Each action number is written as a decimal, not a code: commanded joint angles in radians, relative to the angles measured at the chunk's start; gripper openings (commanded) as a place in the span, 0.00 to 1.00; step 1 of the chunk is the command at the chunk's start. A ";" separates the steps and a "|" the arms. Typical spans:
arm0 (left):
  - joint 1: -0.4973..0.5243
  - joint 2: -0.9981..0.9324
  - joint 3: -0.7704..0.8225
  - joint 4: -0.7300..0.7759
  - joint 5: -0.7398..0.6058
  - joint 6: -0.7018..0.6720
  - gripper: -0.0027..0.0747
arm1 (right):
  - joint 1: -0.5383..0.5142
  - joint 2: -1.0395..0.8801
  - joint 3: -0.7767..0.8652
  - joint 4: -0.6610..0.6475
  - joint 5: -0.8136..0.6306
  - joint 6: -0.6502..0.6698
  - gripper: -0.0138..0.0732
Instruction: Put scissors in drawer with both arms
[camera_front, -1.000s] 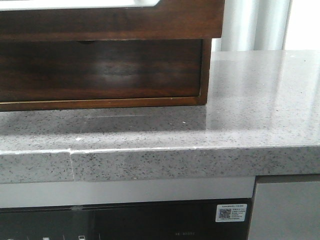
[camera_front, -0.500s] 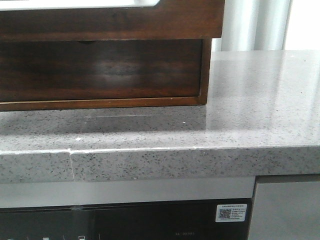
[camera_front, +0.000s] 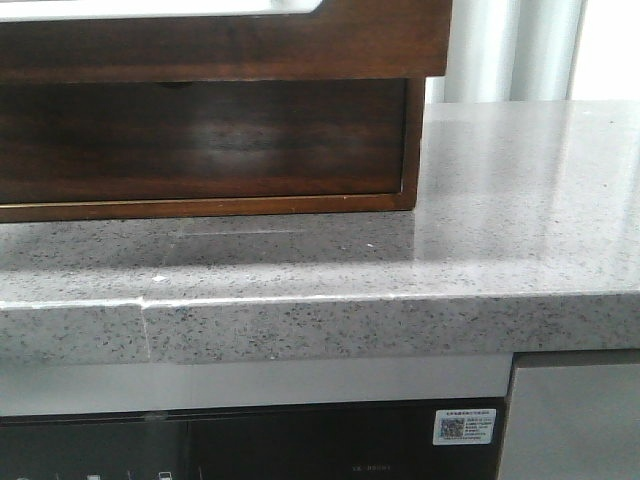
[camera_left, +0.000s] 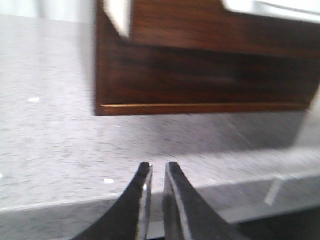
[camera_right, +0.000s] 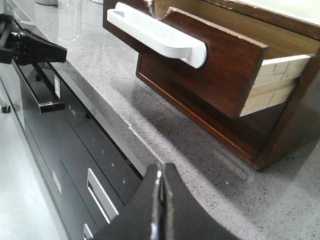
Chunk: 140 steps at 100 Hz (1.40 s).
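Chest: dark brown glossy wooden chest (camera_front: 200, 140) stands on the speckled grey stone counter (camera_front: 500, 230), set back from the front edge and toward the left side in the front view
Drawer: the upper drawer (camera_right: 220, 75) is pulled out, overhanging the chest's lower front; its pale wooden side wall shows in the right wrist view, and the same drawer front runs along the top of the front view (camera_front: 220, 45)
Handle: a long white bar handle (camera_right: 160, 35) sits across the drawer front
Scissors: not visible in any view; where they are cannot be told
Left gripper: left gripper (camera_left: 156, 172) hovers over the counter's front edge, facing the chest; its two curved black fingers (camera_left: 141, 192) stand very near each other with a thin gap between the tips, holding nothing
Right gripper: right gripper (camera_right: 161, 175) hangs off the counter's front edge, below and in front of the pulled-out drawer; its fingers (camera_right: 175, 200) are pressed together, with nothing between them
Below the counter: a black glossy appliance front (camera_front: 250, 445) with a small white label (camera_front: 464, 426), and a grey panel (camera_front: 575, 420) beside it at the right
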 joint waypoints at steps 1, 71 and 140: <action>0.058 -0.033 0.013 -0.020 -0.087 -0.006 0.04 | -0.002 0.009 -0.026 0.008 -0.084 0.001 0.02; 0.330 -0.033 0.015 -0.025 0.066 0.124 0.04 | -0.002 0.009 -0.026 0.008 -0.084 0.001 0.02; 0.328 -0.033 0.013 -0.025 0.064 0.124 0.04 | -0.002 0.009 -0.026 0.008 -0.084 0.001 0.02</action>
